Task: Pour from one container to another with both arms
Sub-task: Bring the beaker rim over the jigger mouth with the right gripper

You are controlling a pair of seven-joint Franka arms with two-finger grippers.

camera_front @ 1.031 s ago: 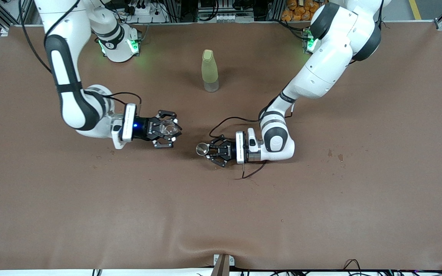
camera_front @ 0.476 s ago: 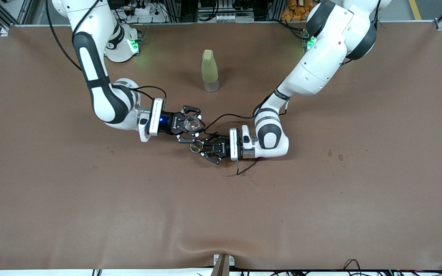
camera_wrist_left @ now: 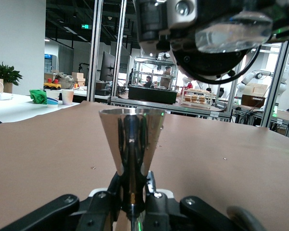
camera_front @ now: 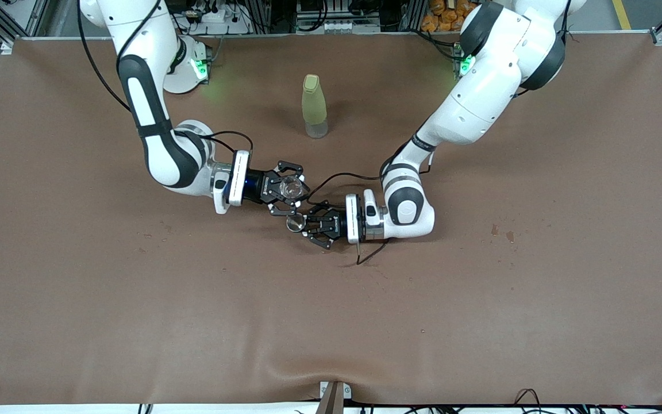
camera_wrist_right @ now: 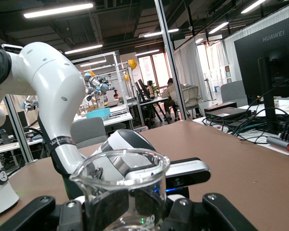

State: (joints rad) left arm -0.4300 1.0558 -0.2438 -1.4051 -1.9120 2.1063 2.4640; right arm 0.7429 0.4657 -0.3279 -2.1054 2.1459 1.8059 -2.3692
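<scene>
The clear glass beaker (camera_front: 291, 186), gripped by the right gripper (camera_front: 288, 188), is held touching-close above the steel conical measuring cup (camera_front: 295, 223), gripped upright by the left gripper (camera_front: 302, 223), mid-table (camera_front: 331, 322).

Left arm (camera_front: 480, 98): extended from its base, elbow raised, forearm bent down, wrist laid level low over the table. Left gripper (camera_front: 308, 224): fingers clamped on a held item. Right arm (camera_front: 147, 103): likewise lowered, wrist level. Right gripper (camera_front: 292, 188): fingers clamped on a held item, positioned just beside the left gripper, nearly tip to tip.
</scene>
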